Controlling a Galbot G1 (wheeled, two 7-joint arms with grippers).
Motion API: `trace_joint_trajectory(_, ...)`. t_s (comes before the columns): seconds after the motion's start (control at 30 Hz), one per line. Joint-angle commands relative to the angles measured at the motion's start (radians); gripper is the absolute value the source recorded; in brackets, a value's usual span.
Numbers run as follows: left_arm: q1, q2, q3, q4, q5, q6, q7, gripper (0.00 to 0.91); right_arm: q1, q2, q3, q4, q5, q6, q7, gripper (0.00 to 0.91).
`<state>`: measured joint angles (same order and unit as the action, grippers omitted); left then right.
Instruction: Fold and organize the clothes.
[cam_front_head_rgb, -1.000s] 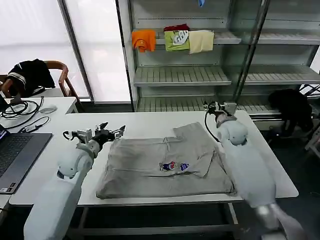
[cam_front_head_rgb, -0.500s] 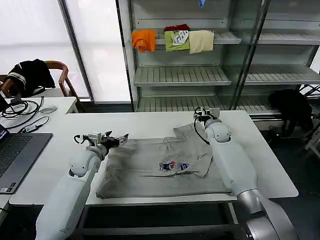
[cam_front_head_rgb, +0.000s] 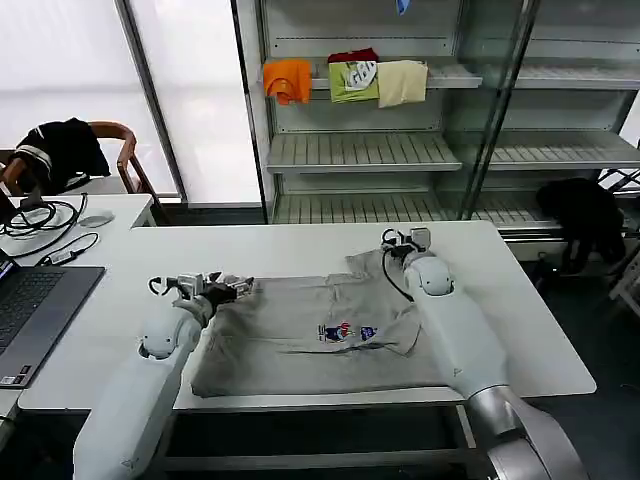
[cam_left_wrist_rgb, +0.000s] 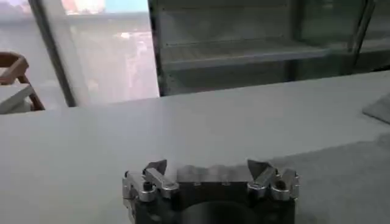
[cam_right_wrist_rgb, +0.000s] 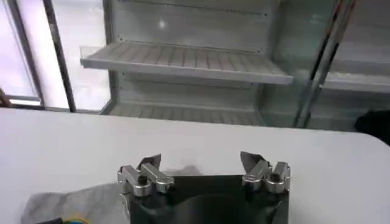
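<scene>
White bench (cam_front_head_rgb: 520, 300), broad, under everything. Grey shirt (cam_front_head_rgb: 300, 340) spread flat mid-bench, partly folded, one sleeve flap turned over toward the far right, small print (cam_front_head_rgb: 348, 331) near its middle. Right gripper (cam_front_head_rgb: 400, 240) low over the shirt's far right corner, jaws spread wide, nothing between them; same gripper (cam_right_wrist_rgb: 201, 167) above grey cloth in the right wrist view. Left gripper (cam_front_head_rgb: 228, 286) at the shirt's far left edge, likewise open (cam_left_wrist_rgb: 210, 173), fingertips at the cloth's corner, grey cloth showing between them.

No text, label or number can be read anywhere.
</scene>
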<state>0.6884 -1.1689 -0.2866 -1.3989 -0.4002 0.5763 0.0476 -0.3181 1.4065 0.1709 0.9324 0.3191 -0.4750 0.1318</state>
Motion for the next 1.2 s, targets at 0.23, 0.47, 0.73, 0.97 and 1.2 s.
trace_joint_trajectory(0.23, -0.009, -0.003, -0.001, 0.037, 0.006, 0.0, 0.0, 0.907, -0.01, 0.008, 0.003, -0.005, -0.005, -0.005, -0.001, 0.907)
trace_joint_trajectory(0.47, -0.015, -0.001, -0.001, 0.055, 0.009, 0.0, 0.001, 0.907, -0.013, 0.018, 0.005, -0.02, -0.001, -0.002, 0.0, 0.907)
trace_joint_trajectory(0.73, -0.014, 0.003, 0.002, 0.062, 0.014, -0.001, 0.004, 0.443, -0.02, 0.02, 0.006, -0.015, 0.01, -0.005, 0.003, 0.776)
trace_joint_trajectory(0.97, 0.002, -0.006, 0.025, 0.036, 0.017, 0.0, 0.01, 0.02, -0.049, 0.019, 0.021, 0.007, 0.023, -0.02, 0.017, 0.0)
trace_joint_trajectory(1.2, -0.002, -0.023, 0.031, 0.057, 0.017, -0.006, 0.012, 0.02, -0.08, 0.007, 0.031, 0.045, 0.041, -0.021, 0.025, 0.0)
